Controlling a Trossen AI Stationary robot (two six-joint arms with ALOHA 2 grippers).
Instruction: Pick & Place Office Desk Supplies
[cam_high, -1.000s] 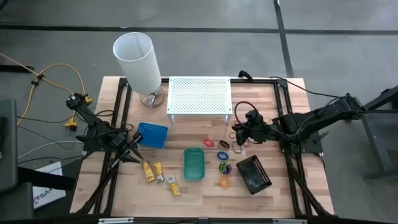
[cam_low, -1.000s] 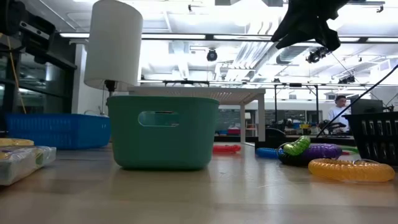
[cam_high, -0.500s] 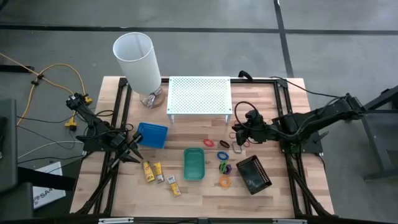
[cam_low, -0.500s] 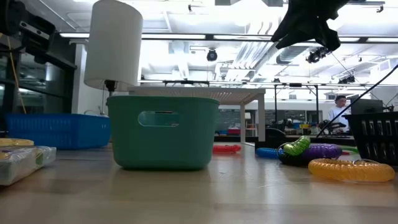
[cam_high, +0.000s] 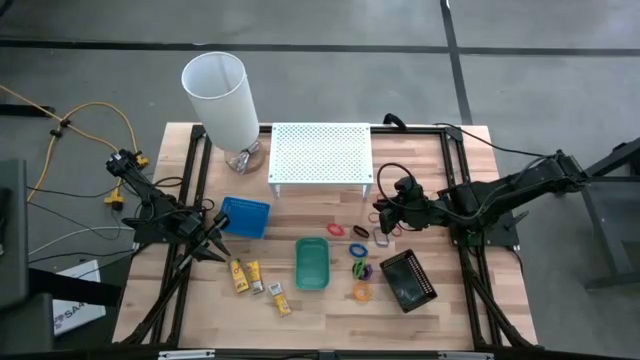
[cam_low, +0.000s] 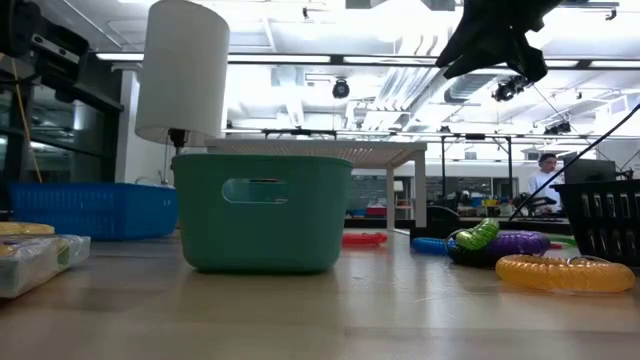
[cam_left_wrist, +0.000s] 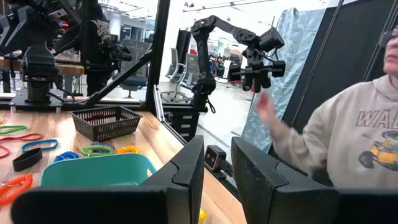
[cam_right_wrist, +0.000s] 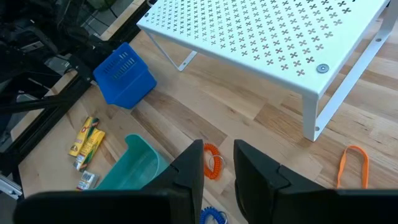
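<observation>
- Pale wooden plank desk (cam_high: 320, 320) in a workshop with a grey floor; a person in a light sweatshirt (cam_left_wrist: 348, 134) sits beyond its edge.
- White perforated metal shelf (cam_high: 321, 152) at the far side, beside a white cylindrical lamp (cam_high: 221, 97).
- Teal plastic tray (cam_high: 312, 263) at centre; blue mesh tray (cam_high: 245, 216) and black mesh tray (cam_high: 407, 281) to either side.
- Yellow-and-white blocks (cam_high: 257, 279) near the teal tray; coloured rings (cam_high: 358, 250) between the teal and black trays.
- Left end effector (cam_high: 214, 246) by the blue tray, fingers slightly parted, grasping nothing.
- Right end effector (cam_high: 384, 218) above the rings, narrowly parted, empty.
</observation>
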